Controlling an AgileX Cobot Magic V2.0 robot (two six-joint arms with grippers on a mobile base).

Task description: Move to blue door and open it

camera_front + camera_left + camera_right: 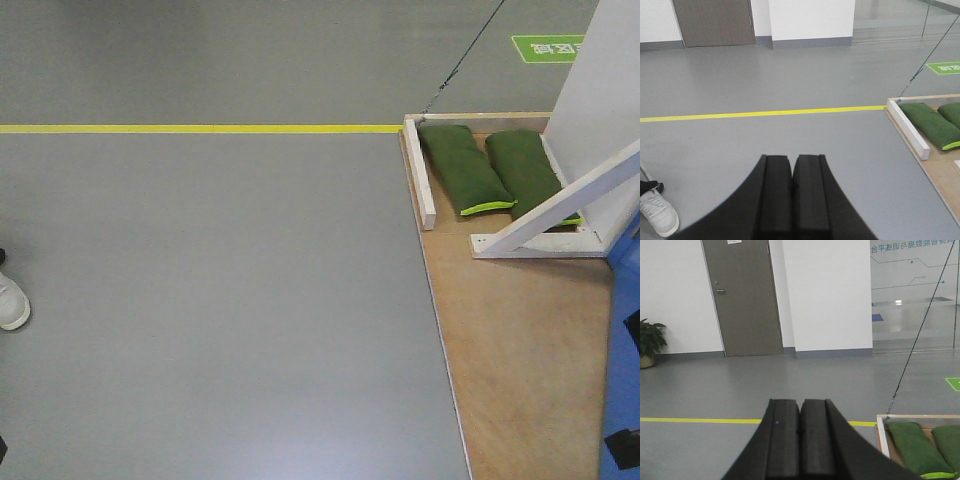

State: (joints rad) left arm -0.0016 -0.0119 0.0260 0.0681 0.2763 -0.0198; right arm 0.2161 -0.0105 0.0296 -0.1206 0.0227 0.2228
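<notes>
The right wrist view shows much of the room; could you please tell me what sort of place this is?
Probably an indoor robotics test hall: a smooth grey floor with a yellow tape line, a plywood platform holding green sandbags, plus a grey door and glass partition.

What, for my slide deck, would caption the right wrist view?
Shut right gripper faces a grey door beyond the yellow floor line; green sandbags at right.

Only a strip of the blue door (624, 385) shows, at the front view's lower right edge.
</notes>
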